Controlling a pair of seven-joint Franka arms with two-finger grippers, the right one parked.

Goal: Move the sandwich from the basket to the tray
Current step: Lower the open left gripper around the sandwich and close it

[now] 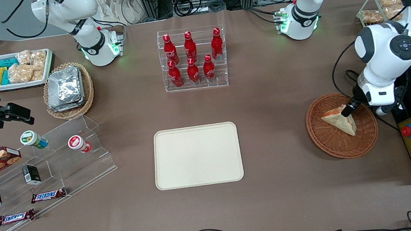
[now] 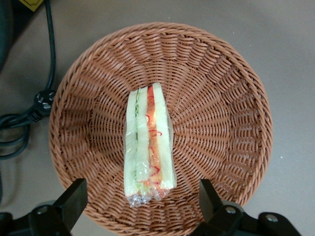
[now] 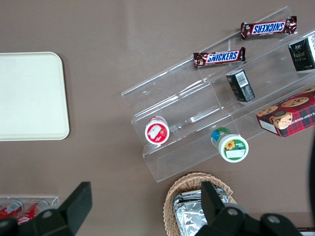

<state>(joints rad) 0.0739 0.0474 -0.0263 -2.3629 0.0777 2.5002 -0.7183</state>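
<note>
One sandwich (image 2: pixel 149 142) lies in one basket (image 2: pixel 226 98) — gripper (image 2: pixel 140 204) above, fingers spread wide — one tray (image 1: pixel 197 155) bare.

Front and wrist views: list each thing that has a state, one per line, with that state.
sandwich: wrapped, lying in the basket, not gripped.
basket: holds only the sandwich.
tray: nothing on it.
gripper: open, above the basket, fingers either side of the sandwich.
red bottles: upright in their clear rack.
tan wicker basket: filled with foil packets.
</note>
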